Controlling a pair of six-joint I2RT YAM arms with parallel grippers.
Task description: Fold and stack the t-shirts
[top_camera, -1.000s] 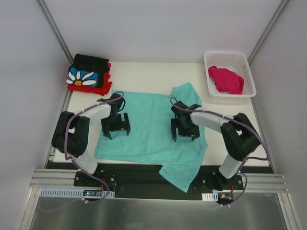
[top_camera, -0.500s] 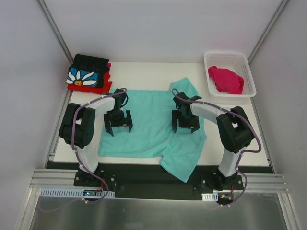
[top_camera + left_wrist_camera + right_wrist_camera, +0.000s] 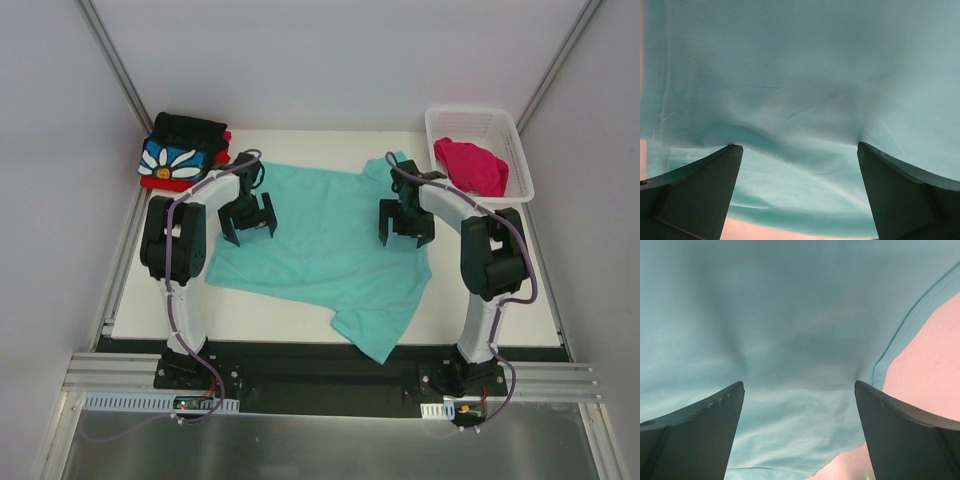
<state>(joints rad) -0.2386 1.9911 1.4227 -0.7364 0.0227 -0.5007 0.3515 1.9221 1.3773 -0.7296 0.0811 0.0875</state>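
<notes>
A mint-teal t-shirt (image 3: 320,250) lies spread flat in the middle of the table, one sleeve hanging over the near edge. My left gripper (image 3: 247,220) stands open on its left part, fingertips (image 3: 730,155) pressing into the cloth (image 3: 800,90). My right gripper (image 3: 406,222) stands open on the shirt's right part near its collar (image 3: 900,325); the fingers (image 3: 865,395) dent the fabric (image 3: 790,340). A folded black t-shirt with a white daisy (image 3: 180,160) sits on a folded red one (image 3: 185,185) at the back left. A magenta-pink t-shirt (image 3: 472,166) lies crumpled in the basket.
The white lattice basket (image 3: 520,150) stands at the back right corner. Bare white table (image 3: 490,300) shows to the right of the teal shirt and along the back edge. Grey walls close in on both sides.
Both grippers have slid away from me across the table, still open and pressing on the teal shirt, which has shifted toward the back with them.
</notes>
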